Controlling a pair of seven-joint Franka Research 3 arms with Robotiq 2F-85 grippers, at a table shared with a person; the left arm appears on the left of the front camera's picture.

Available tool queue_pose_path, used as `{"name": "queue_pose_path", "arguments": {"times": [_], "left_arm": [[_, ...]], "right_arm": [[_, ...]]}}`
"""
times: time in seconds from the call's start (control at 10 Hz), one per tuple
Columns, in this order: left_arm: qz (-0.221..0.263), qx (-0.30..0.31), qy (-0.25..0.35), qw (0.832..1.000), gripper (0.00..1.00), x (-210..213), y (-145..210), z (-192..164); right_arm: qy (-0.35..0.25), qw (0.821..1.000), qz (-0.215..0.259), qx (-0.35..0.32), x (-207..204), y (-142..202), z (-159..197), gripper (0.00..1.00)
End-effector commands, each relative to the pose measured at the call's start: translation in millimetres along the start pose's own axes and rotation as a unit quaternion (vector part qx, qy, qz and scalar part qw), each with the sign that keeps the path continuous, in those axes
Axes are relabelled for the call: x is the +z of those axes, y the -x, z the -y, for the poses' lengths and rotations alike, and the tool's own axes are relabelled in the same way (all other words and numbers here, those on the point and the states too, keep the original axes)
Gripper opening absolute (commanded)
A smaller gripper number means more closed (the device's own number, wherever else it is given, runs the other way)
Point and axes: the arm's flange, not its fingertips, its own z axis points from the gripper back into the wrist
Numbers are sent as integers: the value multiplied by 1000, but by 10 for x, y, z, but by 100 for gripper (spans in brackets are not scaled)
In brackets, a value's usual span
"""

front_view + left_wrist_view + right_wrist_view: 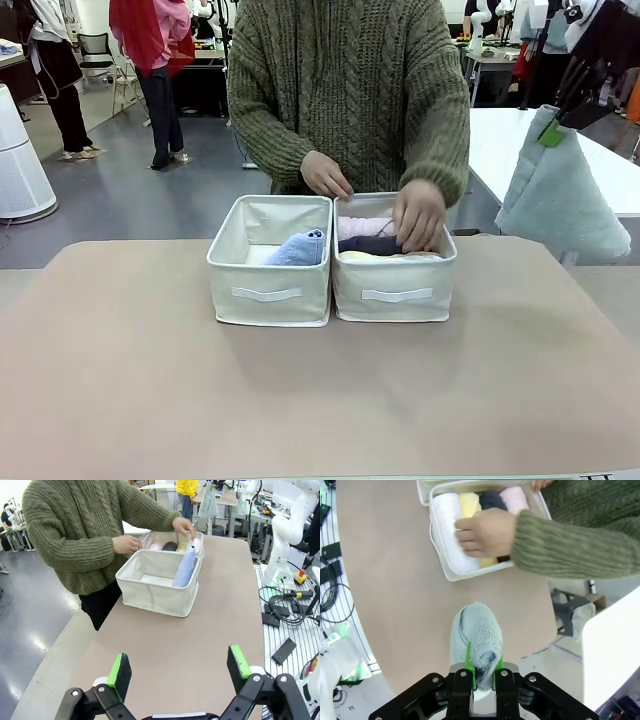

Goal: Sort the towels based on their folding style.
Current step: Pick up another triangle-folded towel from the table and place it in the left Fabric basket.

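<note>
Right claw [483,661] pinches the grey-green towel [475,627] hanging beneath; left claw [180,668] gapes wide.

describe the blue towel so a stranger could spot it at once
Two cream bins sit side by side mid-table. In the robot's-left one, the pale blue towel leans by the wall nearest the other bin. It is alone there, cone-folded; the other bin's towels are rolled.

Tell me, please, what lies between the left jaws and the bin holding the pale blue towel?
In the left wrist view, bare tabletop runs from the open left jaws to the bin with the pale blue towel.
</note>
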Motion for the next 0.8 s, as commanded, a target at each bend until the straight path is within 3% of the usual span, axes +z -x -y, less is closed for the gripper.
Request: {"name": "queue_pose_path", "arguments": {"times": [0.0,0.4,0.7], "left_arm": [[-2,-6,3,1000,100,21,8,29],[-2,-6,3,1000,100,21,8,29],[-2,-6,3,1000,100,21,8,29]], "right_arm": [[9,1000,-1,5,10,6,7,15],[0,1000,0,0,0,-2,-1,15],[5,996,42,83,85,-1172,70,15]]}}
